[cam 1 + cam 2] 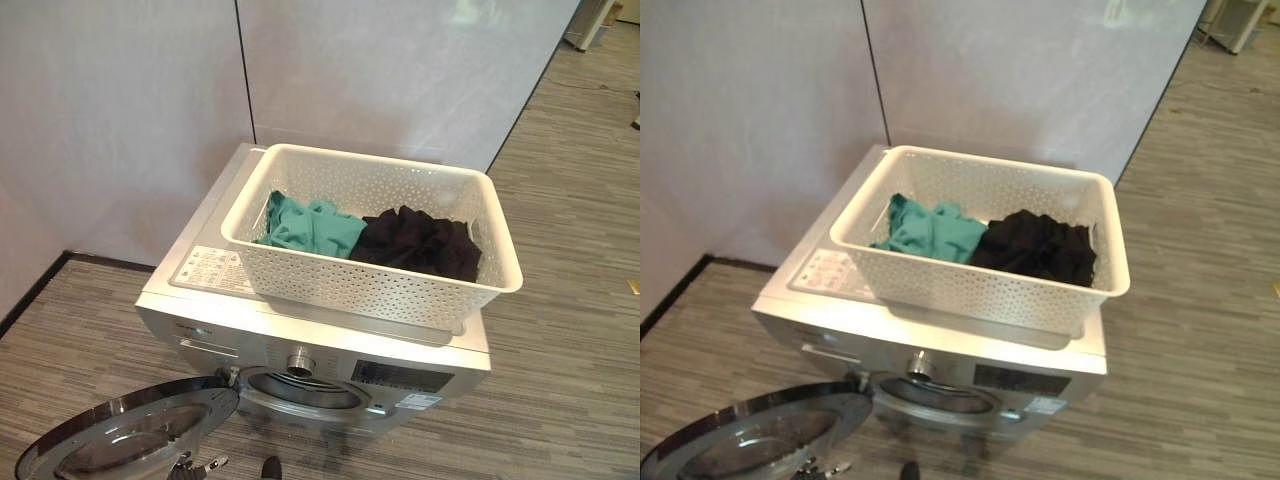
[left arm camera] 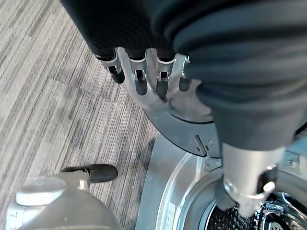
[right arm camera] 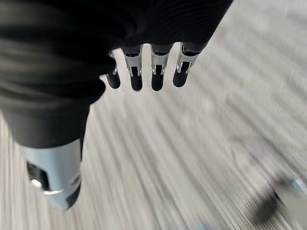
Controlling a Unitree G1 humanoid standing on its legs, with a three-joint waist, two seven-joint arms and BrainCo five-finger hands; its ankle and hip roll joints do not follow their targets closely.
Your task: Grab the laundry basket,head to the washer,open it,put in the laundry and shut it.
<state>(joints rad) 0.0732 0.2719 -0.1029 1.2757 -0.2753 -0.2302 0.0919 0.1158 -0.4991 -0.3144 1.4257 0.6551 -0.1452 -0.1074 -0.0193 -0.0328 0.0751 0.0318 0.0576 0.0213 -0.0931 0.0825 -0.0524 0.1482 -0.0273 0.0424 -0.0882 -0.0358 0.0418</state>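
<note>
A white perforated laundry basket [image 1: 370,292] rests on top of the silver front-loading washer [image 1: 205,268]. Inside it lie a green garment [image 1: 312,228] on the left and a black garment [image 1: 422,243] on the right. The washer's round door [image 1: 130,435] is swung wide open to the left, which leaves the drum opening [image 1: 300,392] uncovered. My left hand [image 2: 144,72] hangs just over the door's rim [image 2: 182,129], its fingers straight and holding nothing. Its fingertips [image 1: 190,465] show at the door's near edge. My right hand [image 3: 136,72] is open above the floor, away from the washer.
White wall panels [image 1: 400,70] stand close behind the washer, and a dark baseboard [image 1: 30,295] runs along the left. Grey striped floor [image 1: 570,220] stretches to the right of the washer and in front of it.
</note>
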